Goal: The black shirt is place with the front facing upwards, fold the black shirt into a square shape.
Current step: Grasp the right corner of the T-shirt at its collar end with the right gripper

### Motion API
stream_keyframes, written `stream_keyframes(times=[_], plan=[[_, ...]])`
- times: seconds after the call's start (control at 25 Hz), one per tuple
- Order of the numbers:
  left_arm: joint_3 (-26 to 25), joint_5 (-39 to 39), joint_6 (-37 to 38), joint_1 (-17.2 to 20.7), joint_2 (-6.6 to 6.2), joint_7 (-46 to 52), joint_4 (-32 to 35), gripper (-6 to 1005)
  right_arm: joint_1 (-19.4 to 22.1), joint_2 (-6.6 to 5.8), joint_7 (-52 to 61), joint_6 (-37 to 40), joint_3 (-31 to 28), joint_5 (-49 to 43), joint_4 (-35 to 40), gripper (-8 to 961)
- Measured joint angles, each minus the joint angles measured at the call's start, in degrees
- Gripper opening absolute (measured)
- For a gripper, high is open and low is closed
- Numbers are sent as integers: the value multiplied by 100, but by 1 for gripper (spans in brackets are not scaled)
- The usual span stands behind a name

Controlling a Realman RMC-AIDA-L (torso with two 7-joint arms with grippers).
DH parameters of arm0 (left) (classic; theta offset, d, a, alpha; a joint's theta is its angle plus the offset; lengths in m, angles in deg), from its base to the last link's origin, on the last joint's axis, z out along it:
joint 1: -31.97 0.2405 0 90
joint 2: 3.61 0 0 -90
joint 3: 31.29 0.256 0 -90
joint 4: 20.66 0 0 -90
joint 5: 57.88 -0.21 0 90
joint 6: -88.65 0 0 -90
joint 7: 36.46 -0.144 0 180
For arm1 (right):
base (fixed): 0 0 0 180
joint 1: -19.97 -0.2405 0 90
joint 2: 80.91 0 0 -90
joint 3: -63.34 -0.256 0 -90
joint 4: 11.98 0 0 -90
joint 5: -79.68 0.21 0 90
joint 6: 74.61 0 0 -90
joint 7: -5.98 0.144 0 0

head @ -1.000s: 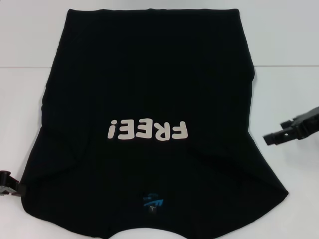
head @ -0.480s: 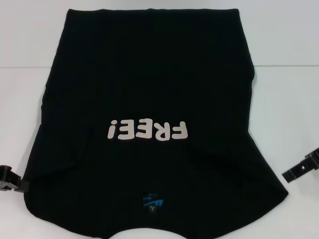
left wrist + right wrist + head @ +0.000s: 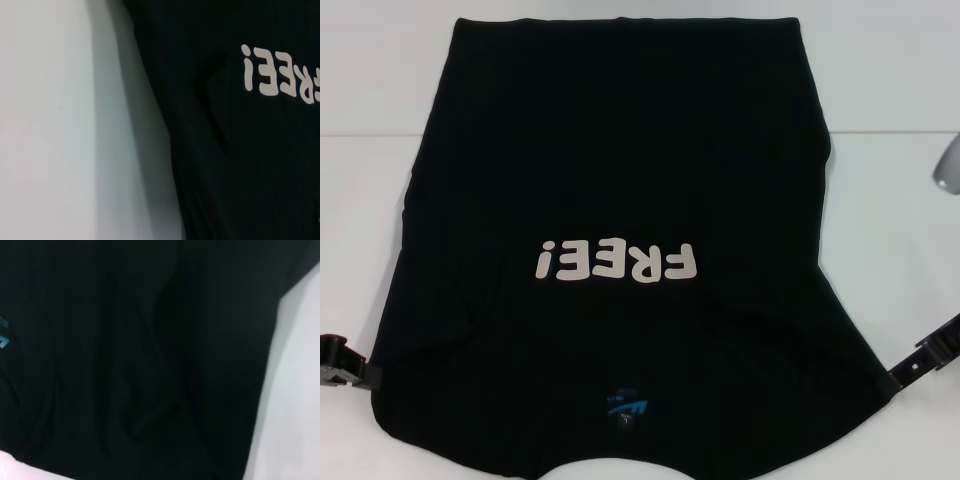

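Note:
The black shirt (image 3: 620,150) lies flat on the white table (image 3: 900,230), front up, its hem at the far side and its collar toward me. Its white "FREE!" print (image 3: 617,262) reads upside down, and a small blue neck label (image 3: 625,405) shows near the front edge. My left gripper (image 3: 342,367) sits on the table at the shirt's near left edge. My right gripper (image 3: 923,357) rests at the near right corner of the cloth. The left wrist view shows the shirt (image 3: 240,160) and its print (image 3: 280,75). Dark creased cloth (image 3: 125,365) fills the right wrist view.
Bare white table surface (image 3: 50,125) flanks the shirt on both sides. A grey rounded part (image 3: 948,165), probably of the right arm, pokes in at the right edge of the head view. The shirt's far hem reaches almost to the top of the head view.
My right gripper has swung down from mid-right to the shirt's near right corner. The left gripper has shifted slightly to the right. The creases near the right shoulder are still there.

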Motion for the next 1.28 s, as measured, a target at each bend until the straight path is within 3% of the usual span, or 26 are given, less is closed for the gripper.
stream_keyframes(times=[0.84,1.2,1.28], plan=[[-13,0,-22,-28,0,-4,-5,5,-289,126,145,-482,500,-7,-577,822],[-13,0,-1,-18,0,-20,-5,5,-345,213,162,-489,813,-12,-548,629],[-13,0,2,-18,0,-31,-7,5,-358,226,163,-484,816,-12,-548,532]])
